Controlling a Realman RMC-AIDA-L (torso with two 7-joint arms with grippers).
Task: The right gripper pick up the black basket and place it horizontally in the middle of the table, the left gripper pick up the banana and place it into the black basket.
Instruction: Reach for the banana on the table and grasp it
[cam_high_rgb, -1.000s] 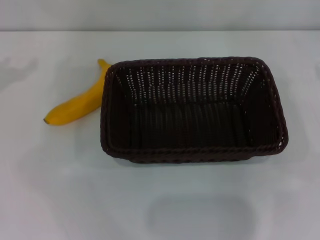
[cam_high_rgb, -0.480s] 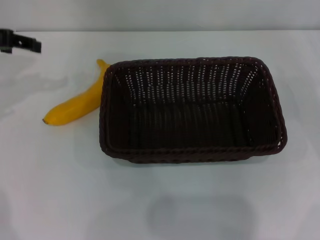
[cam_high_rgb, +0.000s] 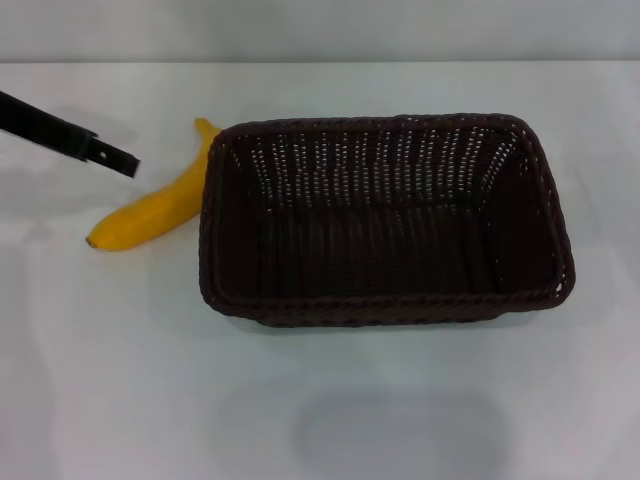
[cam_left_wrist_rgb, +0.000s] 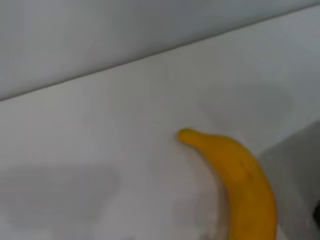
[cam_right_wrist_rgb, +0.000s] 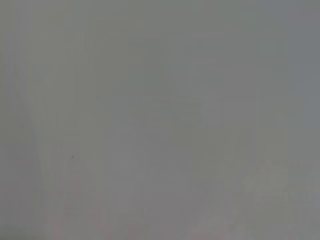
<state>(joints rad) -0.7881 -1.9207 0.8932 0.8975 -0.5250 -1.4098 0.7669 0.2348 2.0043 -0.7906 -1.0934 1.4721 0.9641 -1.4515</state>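
Note:
The black basket (cam_high_rgb: 385, 305) lies lengthwise across the middle of the white table (cam_high_rgb: 120, 380), open side up and with nothing in it. The yellow banana (cam_high_rgb: 150, 210) lies on the table against the basket's left side, its stem end behind the basket's far left corner. My left gripper (cam_high_rgb: 110, 157) reaches in from the left edge as a thin black bar, its tip just above and left of the banana and apart from it. The banana (cam_left_wrist_rgb: 240, 180) also shows close up in the left wrist view. My right gripper is out of view.
The table's far edge (cam_high_rgb: 320, 62) meets a grey wall. Bare white tabletop lies in front of the basket and to both sides. The right wrist view shows only a plain grey surface.
The left gripper came in from the left edge and has moved right and nearer, toward the banana. Basket and banana have stayed in place.

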